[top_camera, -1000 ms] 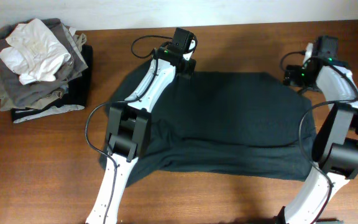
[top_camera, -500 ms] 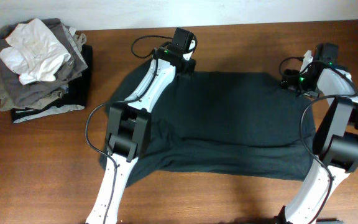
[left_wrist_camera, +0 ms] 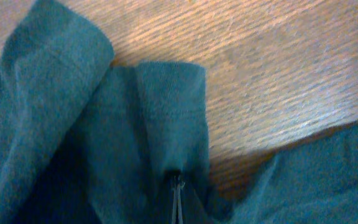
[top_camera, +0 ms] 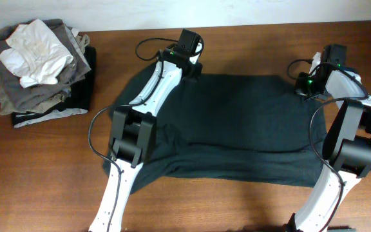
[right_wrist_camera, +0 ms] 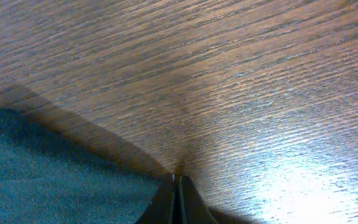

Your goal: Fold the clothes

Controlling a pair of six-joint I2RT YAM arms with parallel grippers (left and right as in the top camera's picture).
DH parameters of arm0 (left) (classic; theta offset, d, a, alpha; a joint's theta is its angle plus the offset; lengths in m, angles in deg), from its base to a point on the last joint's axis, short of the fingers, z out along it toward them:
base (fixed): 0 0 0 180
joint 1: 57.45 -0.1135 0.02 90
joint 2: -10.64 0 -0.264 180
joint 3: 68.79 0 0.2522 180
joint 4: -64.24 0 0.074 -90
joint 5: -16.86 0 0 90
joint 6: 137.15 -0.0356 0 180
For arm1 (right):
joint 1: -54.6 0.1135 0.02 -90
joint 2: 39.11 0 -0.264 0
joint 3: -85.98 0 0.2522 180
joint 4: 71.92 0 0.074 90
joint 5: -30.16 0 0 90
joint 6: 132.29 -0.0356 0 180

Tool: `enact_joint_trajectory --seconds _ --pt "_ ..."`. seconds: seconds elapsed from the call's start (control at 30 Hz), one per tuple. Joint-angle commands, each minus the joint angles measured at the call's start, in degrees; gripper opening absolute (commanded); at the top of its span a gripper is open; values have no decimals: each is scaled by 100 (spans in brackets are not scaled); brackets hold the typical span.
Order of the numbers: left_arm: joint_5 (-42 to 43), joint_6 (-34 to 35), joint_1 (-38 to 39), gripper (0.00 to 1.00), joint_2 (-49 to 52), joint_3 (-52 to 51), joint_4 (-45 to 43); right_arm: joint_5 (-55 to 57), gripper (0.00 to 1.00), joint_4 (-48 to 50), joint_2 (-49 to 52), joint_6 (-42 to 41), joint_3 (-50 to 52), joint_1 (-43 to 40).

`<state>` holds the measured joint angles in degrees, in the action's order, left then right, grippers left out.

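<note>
Wooden table beneath teal garment

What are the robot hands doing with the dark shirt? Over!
Left gripper shut on dark shirt, far edge. Right gripper shut at its far corner, hold unclear. Shirt spread out, unfolded. Clothes pile aside, nothing blocking.

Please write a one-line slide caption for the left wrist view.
Left claw shut on a fold of dark teal shirt over the wooden table.
</note>
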<state>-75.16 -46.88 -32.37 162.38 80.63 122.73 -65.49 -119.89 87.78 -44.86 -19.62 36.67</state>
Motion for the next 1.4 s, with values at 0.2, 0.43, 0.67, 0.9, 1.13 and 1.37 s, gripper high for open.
enact_joint_trajectory --seconds 0.2,0.43,0.67,0.9,1.13,1.37 --pt "-83 17 -304 0 -699 48 505 70 4 -247 -385 -887 -114 35" --pt "446 15 -387 28 -745 48 422 13 4 -476 -501 -866 -111 35" --pt "1145 -7 -238 70 -376 22 -258 4 4 -481 -501 -866 -111 37" --pt "1145 -28 -205 68 85 22 -702 4 4 -483 -501 -866 -111 37" --pt "907 -31 -192 65 310 22 -876 4 4 -551 -501 -866 -111 37" --pt "846 -26 -192 36 538 22 -962 9 4 -564 -501 -866 -111 35"
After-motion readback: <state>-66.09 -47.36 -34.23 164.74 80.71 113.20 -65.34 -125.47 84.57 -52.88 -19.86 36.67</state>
